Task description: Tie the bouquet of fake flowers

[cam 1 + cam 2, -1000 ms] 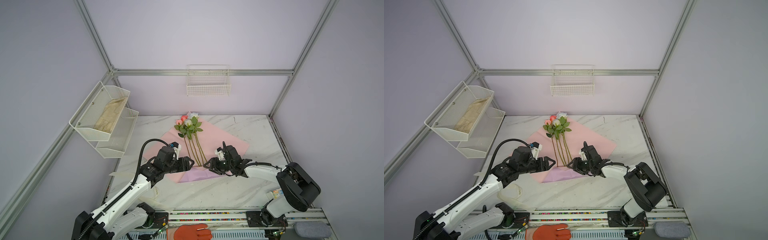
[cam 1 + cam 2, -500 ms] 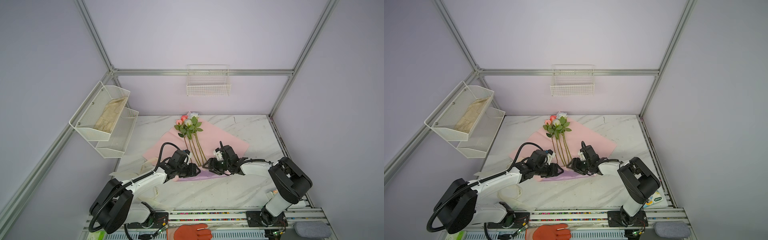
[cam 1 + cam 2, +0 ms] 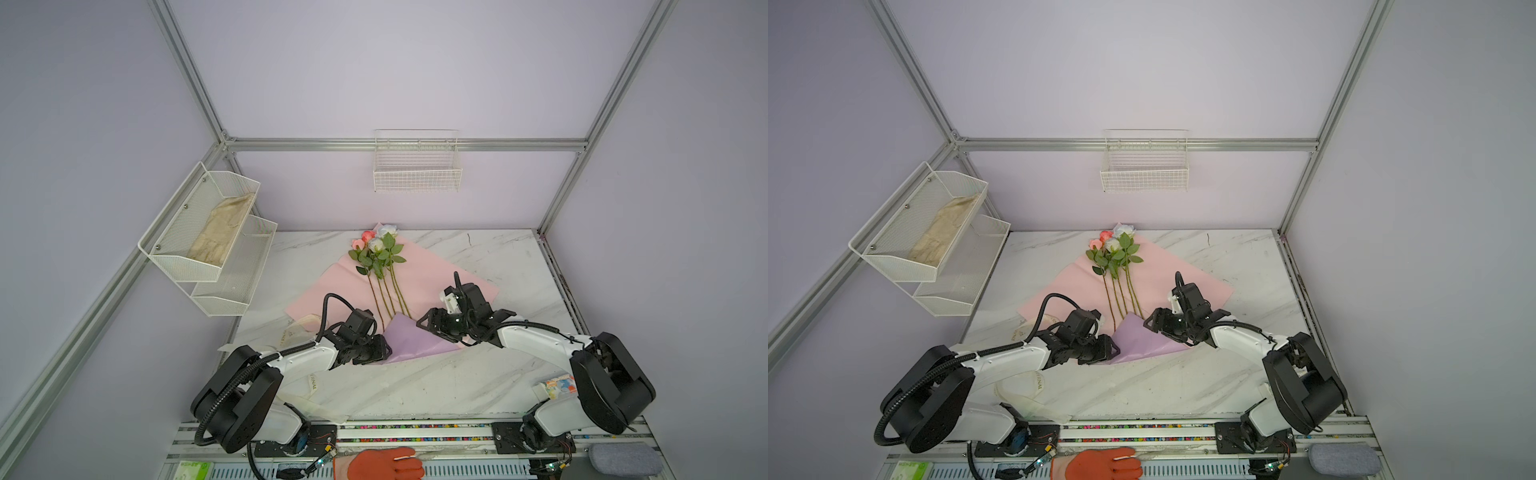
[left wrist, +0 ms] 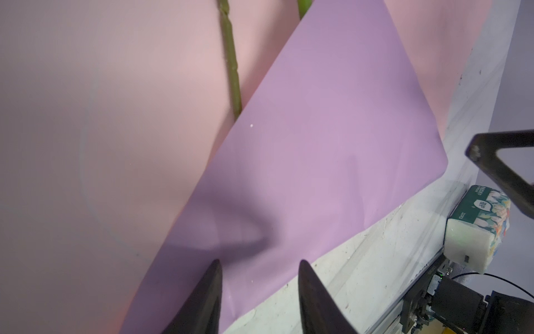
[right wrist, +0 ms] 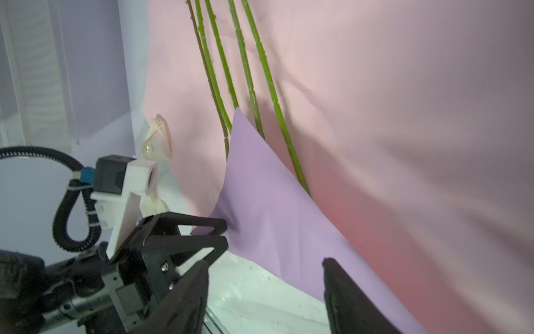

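The wrist views show left tool point(image 4: 259, 261) and right tool point(image 5: 265, 261) gaping at the folded bouquet point(image 4: 318, 144).

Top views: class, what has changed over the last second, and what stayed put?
The left gripper dropped from above the pink sheet to the left edge of the lilac flap, its arm now low over the table. The flap reaches further up the stems. The right gripper stayed at the flap's right side, the fake flowers unmoved.
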{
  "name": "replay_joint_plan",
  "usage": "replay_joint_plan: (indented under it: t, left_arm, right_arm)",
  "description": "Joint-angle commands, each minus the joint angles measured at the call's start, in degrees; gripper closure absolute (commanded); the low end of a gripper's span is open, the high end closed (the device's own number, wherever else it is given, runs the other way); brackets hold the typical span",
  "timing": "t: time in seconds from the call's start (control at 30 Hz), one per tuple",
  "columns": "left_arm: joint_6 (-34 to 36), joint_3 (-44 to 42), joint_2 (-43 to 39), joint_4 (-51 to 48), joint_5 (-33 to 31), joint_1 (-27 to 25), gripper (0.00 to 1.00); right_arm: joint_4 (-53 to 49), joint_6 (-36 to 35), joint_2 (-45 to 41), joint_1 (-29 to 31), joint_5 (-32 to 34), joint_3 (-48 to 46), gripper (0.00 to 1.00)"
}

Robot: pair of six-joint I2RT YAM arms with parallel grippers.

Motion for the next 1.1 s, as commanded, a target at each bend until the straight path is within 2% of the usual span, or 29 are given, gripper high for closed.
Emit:
replay_joint_plan:
  t: [0.0,0.1,0.2,0.47,0.63,0.87,0.93,1.07]
  left_arm:
    - [0.0,-2.2,-3.6,-2.1,-0.6,-0.1,0.57]
    - [1.0,-2.9,-5.7,-3.8,-1.0,-0.1,0.57]
    - [1.8,-2.9,-6.1,-6.5,-2.0,0.0,0.57]
    - [2.6,-2.5,-5.1,-10.7,-6.0,0.0,0.58]
    - [2.6,-1.6,-2.6,-10.9,-6.5,0.0,0.6]
    - [2.6,-3.0,-2.3,-11.1,-6.8,0.0,0.61]
    - [2.6,-3.4,-2.5,-11.1,-6.7,0.0,0.62]
    - [3.1,-3.6,-3.1,-10.9,-6.7,0.1,0.63]
  right_arm:
    - [-10.5,-6.2,-2.0,0.7,2.1,0.0,0.64]
    - [-12.3,-7.7,-1.6,1.1,3.4,-1.1,0.83]
    - [-12.5,-7.9,0.2,1.3,4.1,-1.1,0.93]
    - [-15.2,-8.4,2.9,2.0,9.5,-0.4,0.93]
    - [-15.6,-9.6,6.2,2.0,12.7,0.4,0.91]
    - [-20.7,-9.1,7.3,2.0,22.8,0.7,0.92]
    - [-20.9,-8.9,7.1,2.0,22.8,0.9,0.92]
    - [-18.7,-8.9,3.9,2.3,17.9,2.6,0.89]
